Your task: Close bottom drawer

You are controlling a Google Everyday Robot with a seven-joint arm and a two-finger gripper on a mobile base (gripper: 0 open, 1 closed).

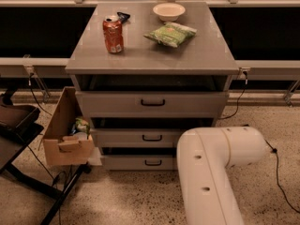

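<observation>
Finding bottom drawer [139, 162] lowest in the grey cabinet [152, 63], showing a dark gap above its front.
Noting white arm [211, 172] covering the cabinet's lower right corner; gripper out of view, grip impossible to tell.

- You see warm, dim light falling from overhead — the cabinet top [150, 55] shows a soft sheen beside the can [113, 34].
- Dark shadow fills the gap above the bottom drawer [136, 162].
- The white arm [211, 172] reads brightest — it hides the gripper from you.
</observation>
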